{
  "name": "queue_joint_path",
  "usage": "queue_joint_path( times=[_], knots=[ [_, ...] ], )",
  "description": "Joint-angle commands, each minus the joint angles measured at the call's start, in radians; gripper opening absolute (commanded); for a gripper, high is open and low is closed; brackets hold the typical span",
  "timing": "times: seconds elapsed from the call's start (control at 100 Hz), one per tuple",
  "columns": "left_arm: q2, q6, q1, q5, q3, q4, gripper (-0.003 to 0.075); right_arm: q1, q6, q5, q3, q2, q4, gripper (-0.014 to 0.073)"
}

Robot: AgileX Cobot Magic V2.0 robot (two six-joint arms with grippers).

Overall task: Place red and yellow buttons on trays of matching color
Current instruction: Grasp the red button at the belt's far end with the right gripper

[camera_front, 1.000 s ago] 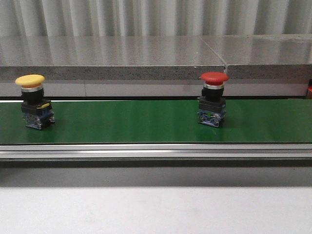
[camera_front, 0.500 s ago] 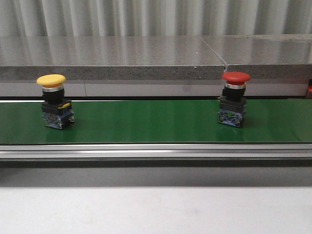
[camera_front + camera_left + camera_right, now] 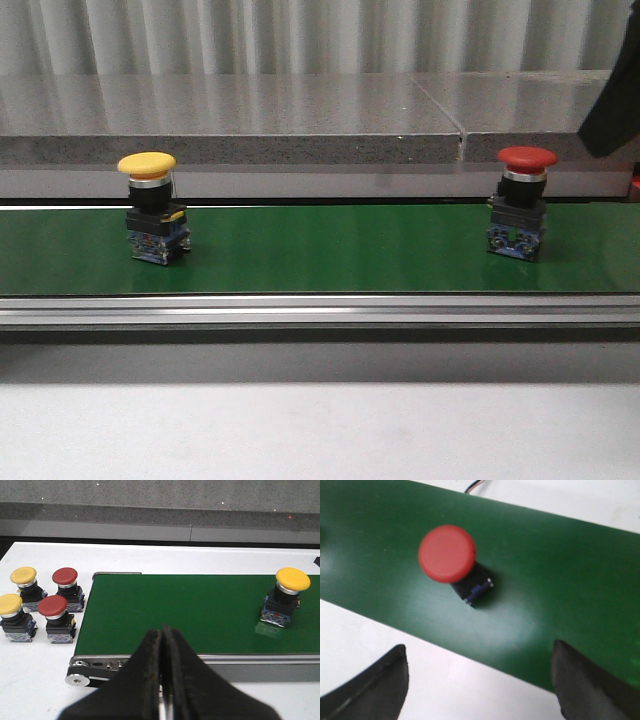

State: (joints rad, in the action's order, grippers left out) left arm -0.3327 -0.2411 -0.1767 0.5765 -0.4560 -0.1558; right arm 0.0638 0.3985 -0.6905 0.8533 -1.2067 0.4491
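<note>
The red button [image 3: 447,554] stands upright on the green belt [image 3: 560,590], beyond and between the right jaws, which are spread wide and empty; the right arm is nearer. The left jaws are clenched, with the yellow button [image 3: 286,596] off to one side.

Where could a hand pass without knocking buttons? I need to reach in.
The green belt is bare between the yellow button and the red button. Crowded: four spare buttons beside the belt's end.
</note>
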Motion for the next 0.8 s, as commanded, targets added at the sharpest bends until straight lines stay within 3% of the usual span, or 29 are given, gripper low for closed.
queue_joint_path(
  times=[0.0,0.49,0.59,0.79],
  knots=[
    [-0.008,-0.001,-0.010,-0.070,-0.025,-0.004,-0.0020,0.024,0.019,0.091,0.047,-0.031,0.028,0.0584],
    [-0.008,-0.001,-0.010,-0.070,-0.025,-0.004,-0.0020,0.028,0.035,0.162,0.139,-0.260,0.023,0.0575],
    [-0.008,-0.001,-0.010,-0.070,-0.025,-0.004,-0.0020,0.028,0.035,0.174,0.139,-0.276,0.023,0.0489],
    [-0.008,-0.001,-0.010,-0.070,-0.025,-0.004,-0.0020,0.027,0.035,0.194,0.139,-0.277,0.023,0.0195]
  ],
)
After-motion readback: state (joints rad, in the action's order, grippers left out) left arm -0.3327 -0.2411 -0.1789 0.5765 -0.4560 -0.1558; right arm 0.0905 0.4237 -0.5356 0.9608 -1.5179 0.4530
